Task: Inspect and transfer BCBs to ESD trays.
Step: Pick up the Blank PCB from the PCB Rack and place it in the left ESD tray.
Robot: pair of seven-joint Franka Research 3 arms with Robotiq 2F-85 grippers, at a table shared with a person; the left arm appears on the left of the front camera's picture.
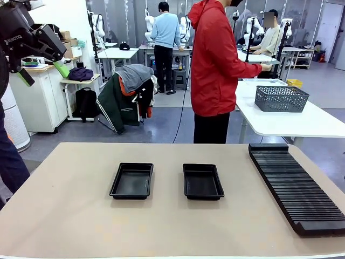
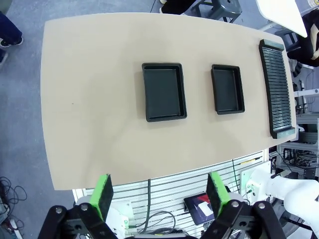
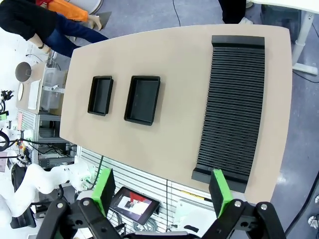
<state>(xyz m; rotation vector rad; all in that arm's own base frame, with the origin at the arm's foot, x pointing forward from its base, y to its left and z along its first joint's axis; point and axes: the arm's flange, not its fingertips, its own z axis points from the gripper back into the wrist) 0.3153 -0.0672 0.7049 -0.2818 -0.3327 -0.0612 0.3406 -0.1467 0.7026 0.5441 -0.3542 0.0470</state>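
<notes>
Your matte tan table (image 1: 64, 216) has a person (image 1: 215, 65) in a red jacket at its far side. A long black ribbed rack (image 1: 294, 186) lies along the right. At mid-table the two ESD trays (image 1: 132, 181), shallow black plastic with flared rims, sit side by side, floors bare. I judge you're at the start, and the next move needs a BCB to inspect. The left gripper (image 2: 160, 193) and right gripper (image 3: 162, 190) hang high, jaws spread and holding nothing.

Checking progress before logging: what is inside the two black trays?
Nothing: the left tray and the right tray show bare black floors. No part of either floor is covered.
</notes>
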